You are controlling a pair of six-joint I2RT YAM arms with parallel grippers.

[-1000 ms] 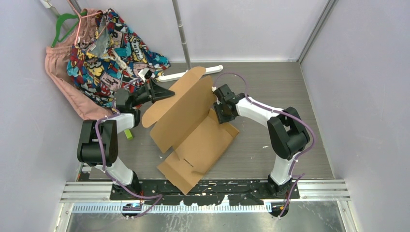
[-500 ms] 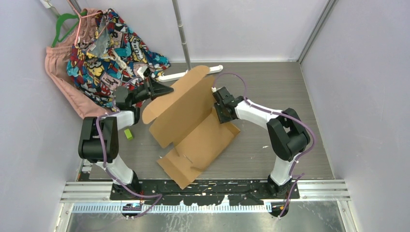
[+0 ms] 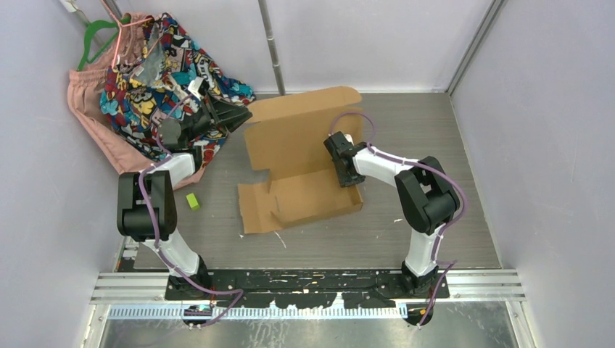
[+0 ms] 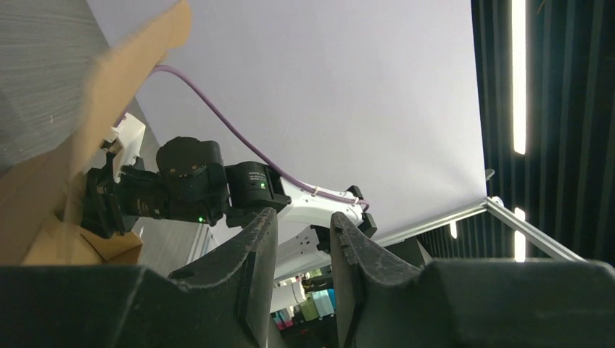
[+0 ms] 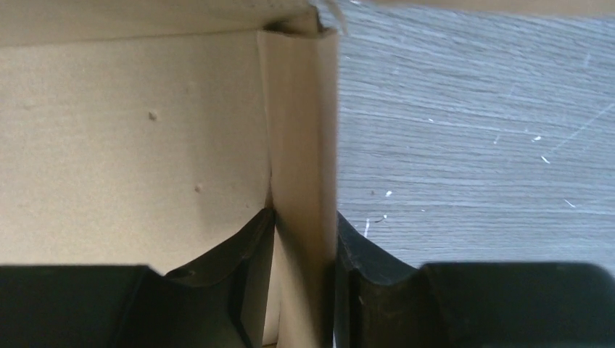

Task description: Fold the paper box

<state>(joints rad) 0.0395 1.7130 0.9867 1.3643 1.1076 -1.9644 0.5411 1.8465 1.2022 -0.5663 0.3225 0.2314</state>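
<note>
The right gripper pinches the upright right-hand side wall of the paper box. The box sits mid-tabletop, long axis running left to right, base flat toward the arms and lid panel raised at the far side. The left gripper hangs just beside the lid's far-left corner, fingers slightly spread on nothing.

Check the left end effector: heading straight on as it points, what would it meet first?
Probably the right arm: the wrist view shows it beyond the left end effector, with the paper box off to one side. Depth unclear.
</note>
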